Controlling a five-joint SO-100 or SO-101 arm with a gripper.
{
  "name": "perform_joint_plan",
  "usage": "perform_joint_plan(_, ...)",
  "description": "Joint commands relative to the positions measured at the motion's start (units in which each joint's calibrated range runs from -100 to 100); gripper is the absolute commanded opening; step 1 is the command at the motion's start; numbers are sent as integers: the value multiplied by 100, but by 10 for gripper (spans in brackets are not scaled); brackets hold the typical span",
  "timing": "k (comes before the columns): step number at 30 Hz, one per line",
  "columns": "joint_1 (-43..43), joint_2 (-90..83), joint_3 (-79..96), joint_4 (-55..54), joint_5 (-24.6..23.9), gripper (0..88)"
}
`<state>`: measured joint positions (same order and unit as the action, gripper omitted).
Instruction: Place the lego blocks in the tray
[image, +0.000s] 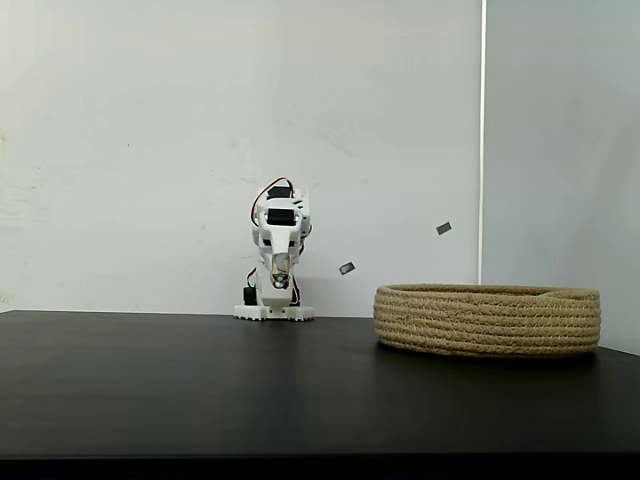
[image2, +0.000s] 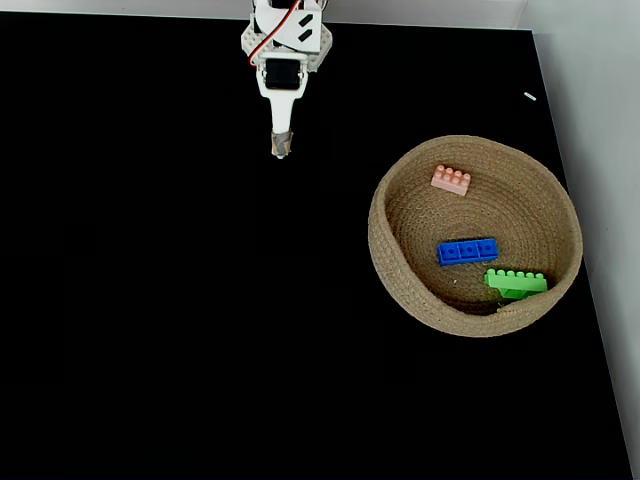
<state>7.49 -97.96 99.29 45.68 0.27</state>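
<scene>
Currently the matte black surface (image2: 150, 300) carries a wide round coiled tan rope tray (image2: 400, 270) near its right edge. White arm folded at the far edge, end effector (image2: 281, 146) closed, empty. Inside tray: bright green studded brick (image2: 516, 282), blue brick (image2: 467, 251), small pale pink brick (image2: 451, 179).

From the side, the tray (image: 487, 320) wall hides all the blocks. From above, the arm's base is cut off at the top, and the claw (image2: 281, 146) is too small to tell.
</scene>
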Motion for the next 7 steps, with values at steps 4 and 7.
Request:
perform_joint_plan(4,34,-75,71,10,24,2)
perform_joint_plan(7,34,-75,71,10,24,2)
